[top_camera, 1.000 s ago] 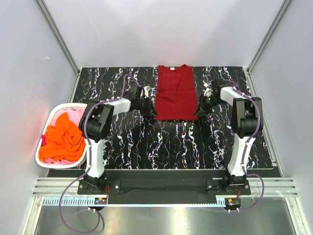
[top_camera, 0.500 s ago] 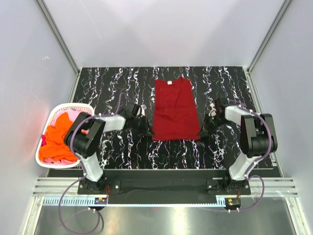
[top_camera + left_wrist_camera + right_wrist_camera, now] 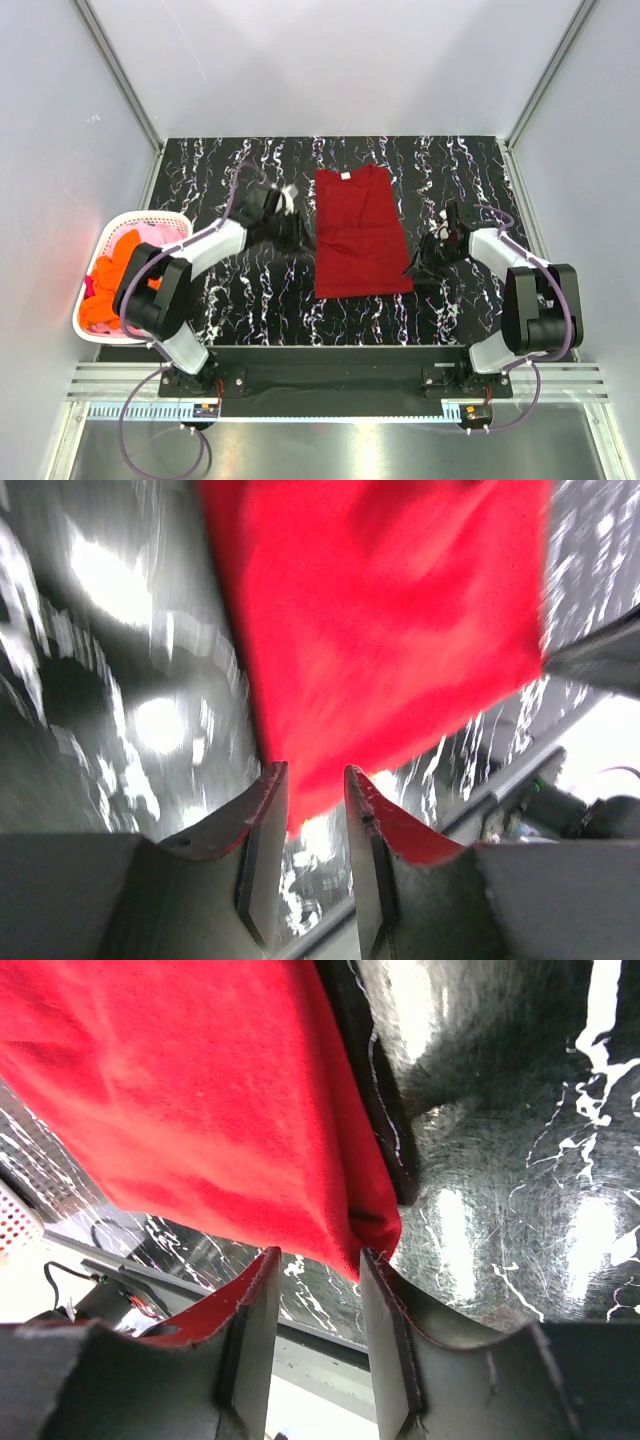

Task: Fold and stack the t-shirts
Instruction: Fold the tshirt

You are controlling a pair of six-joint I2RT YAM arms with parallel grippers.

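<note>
Lying flat just ahead of the jaws, the dark red t-shirt [image 3: 358, 235] is being flanked by the left gripper [image 3: 315, 773] and right gripper [image 3: 318, 1257], both narrowly parted and empty; a corner may be snagged and unfolded by a low withdrawal.

Above the red t-shirt [image 3: 390, 630] with left gripper [image 3: 312, 780] parted.
Blurred throughout; spread flat on the black marbled table [image 3: 120, 680], near corner just at the fingertips [image 3: 262, 830].
</note>
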